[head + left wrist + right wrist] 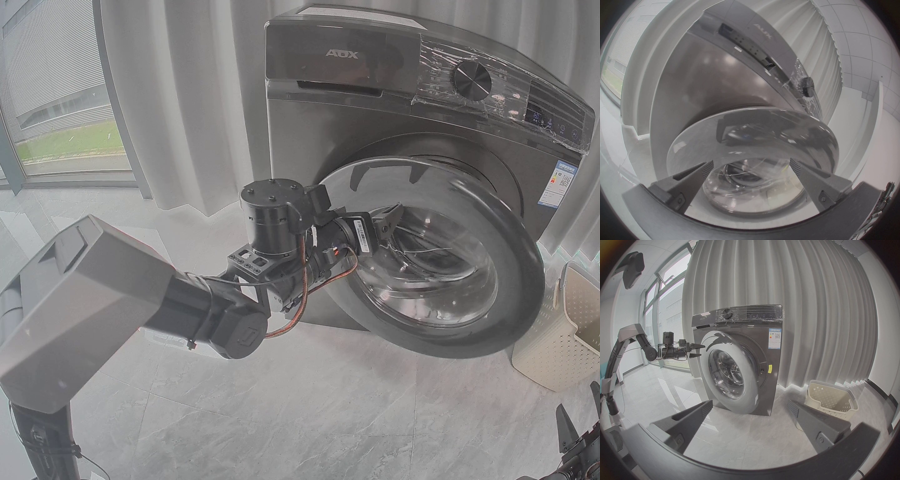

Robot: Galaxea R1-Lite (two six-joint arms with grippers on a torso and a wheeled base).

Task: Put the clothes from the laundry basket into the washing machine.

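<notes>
Grey left arm (84, 306) has black joints, orange cable (305, 275).

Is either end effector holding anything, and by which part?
Nothing is held. Left end effector open by the door rim; right end effector open too.

We see a white pleated curtain (187, 94) hanging across the back of the room, folds running vertical. Left of it we have a big window (56, 94) with a dark grey frame (115, 100); the curtain edge sits just beside that frame. Through the glass we see a strip of grass (69, 140) with a grey slatted building front (50, 56) above it. The floor (312, 406) is glossy light-grey marbled tile with thin grout lines, catching the window light. The left wrist view gives us a white panelled ceiling (868, 40). In the right wrist view a plain white wall (882, 333) meets the curtain's far right end.
</notes>
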